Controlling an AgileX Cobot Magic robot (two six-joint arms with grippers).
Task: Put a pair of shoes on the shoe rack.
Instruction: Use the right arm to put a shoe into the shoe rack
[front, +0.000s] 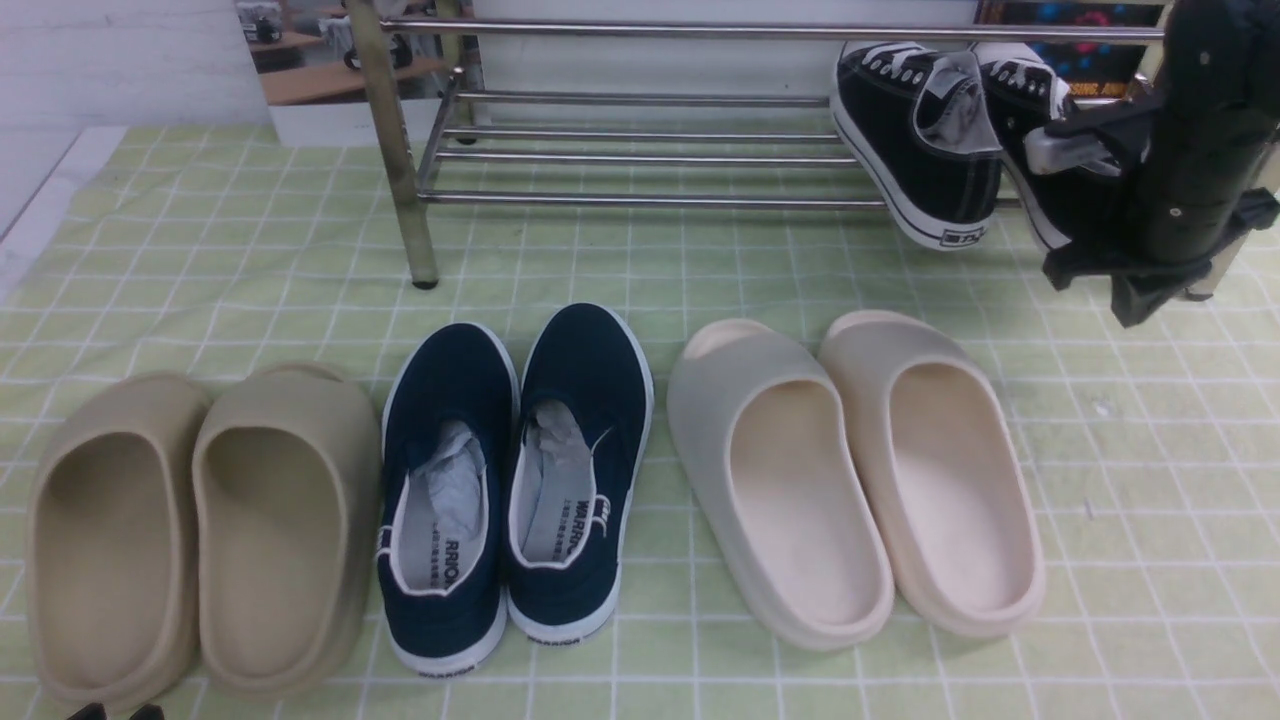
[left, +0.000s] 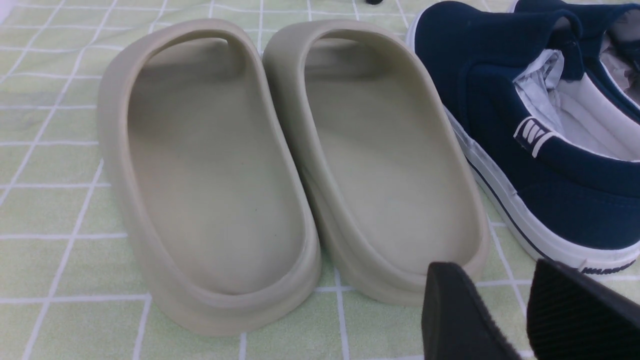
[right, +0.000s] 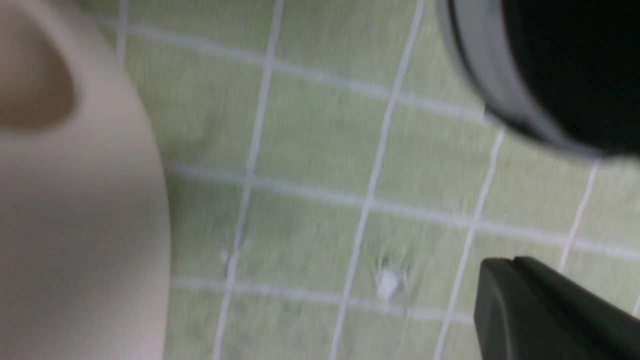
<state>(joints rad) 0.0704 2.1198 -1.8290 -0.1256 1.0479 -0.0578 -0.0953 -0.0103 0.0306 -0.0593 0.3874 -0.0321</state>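
The counter (front: 1150, 450) has room ahead; the shoe rack (front: 640, 198) spans its back, bars bare to the left. Both black sneakers (front: 915, 140) lie at its right end, toes inward, heels tipping over the front bar. My right gripper (front: 1090, 140) sits at the rightmost heel, and its jaws are closed. My left gripper (left: 522, 320) is well apart, jaws parted, empty

Reads as a robot test lab. Green checked cloth (front: 1150, 450) lies as a work mat; a shoe rack (front: 640, 199) stands against a white wall (front: 120, 60). A black robot arm (front: 1200, 150) hangs at right.
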